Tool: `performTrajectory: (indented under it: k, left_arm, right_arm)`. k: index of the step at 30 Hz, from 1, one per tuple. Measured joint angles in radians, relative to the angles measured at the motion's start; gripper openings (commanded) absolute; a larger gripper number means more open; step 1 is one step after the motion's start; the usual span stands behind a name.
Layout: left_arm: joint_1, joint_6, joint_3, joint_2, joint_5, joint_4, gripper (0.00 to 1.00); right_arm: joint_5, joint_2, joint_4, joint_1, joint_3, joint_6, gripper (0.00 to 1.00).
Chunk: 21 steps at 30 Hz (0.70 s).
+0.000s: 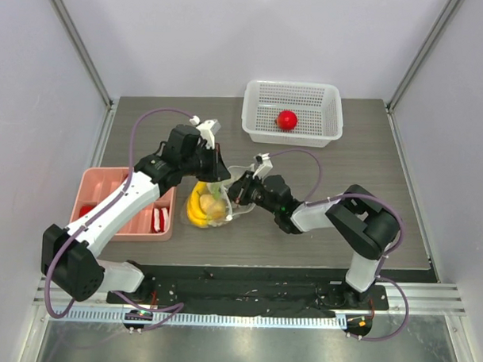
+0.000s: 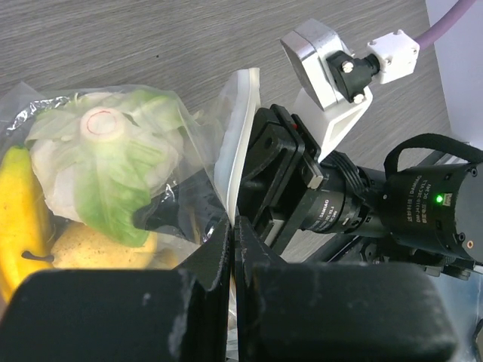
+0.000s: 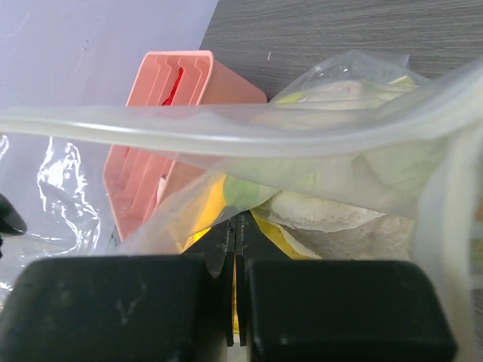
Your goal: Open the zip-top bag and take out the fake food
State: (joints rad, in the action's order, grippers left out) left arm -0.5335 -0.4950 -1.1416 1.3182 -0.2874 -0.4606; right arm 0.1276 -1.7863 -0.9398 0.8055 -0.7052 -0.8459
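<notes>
Plastic bag (image 1: 213, 197) sat on the desk (image 1: 351, 224), left jaws pinching one lip, right jaws inside the bag, so looked like the reaching-in step, next the right jaws would need to open before grabbing the food (image 1: 201, 207) inside.

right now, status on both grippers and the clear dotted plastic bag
Left gripper shut on clear dotted plastic bag. Right gripper shut inside it. Yellow banana bunch, green-leafed white cauliflower inside. Nothing seen in the way.
</notes>
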Motion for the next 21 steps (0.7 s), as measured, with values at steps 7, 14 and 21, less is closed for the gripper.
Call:
performTrajectory:
  k: [7, 14, 21]
  left_arm:
    - [0.0, 0.008, 0.0, -0.002, 0.059, -0.008, 0.0]
    - [0.0, 0.015, 0.0, -0.032, 0.118, -0.011, 0.0]
    - [0.0, 0.027, 0.0, -0.036, 0.138, -0.012, 0.0]
  right_arm:
    - [-0.003, 0.156, 0.128, -0.01, 0.05, 0.025, 0.01]
    - [0.021, 0.396, 0.274, -0.011, 0.082, 0.043, 0.01]
    - [0.067, 0.544, 0.442, 0.003, 0.073, 0.071, 0.01]
